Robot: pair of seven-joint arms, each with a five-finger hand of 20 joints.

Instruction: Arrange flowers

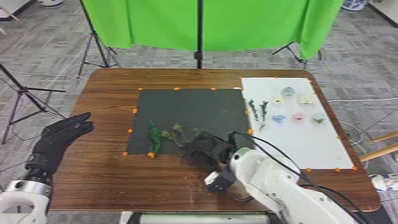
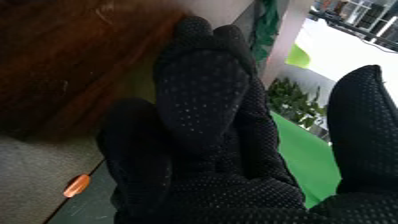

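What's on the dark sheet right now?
On the dark sheet lie a green stem and, beside it, leafy greenery. The right hand covers the sheet's near right part; anything beneath is hidden.

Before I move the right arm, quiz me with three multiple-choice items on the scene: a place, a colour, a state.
1. Where is the left hand relative to the dark sheet?
A) to its right
B) to its left
C) beneath it

2. On the white sheet, what colour is the middle flower of the nearest row?
A) pink
B) black
C) orange

3. How is the leftmost green stem?
A) upright in a vase
B) in the left hand
C) lying down

1 B: bare wood separates them.
2 A: its petals look pink.
3 C: it rests lengthwise on the dark sheet.
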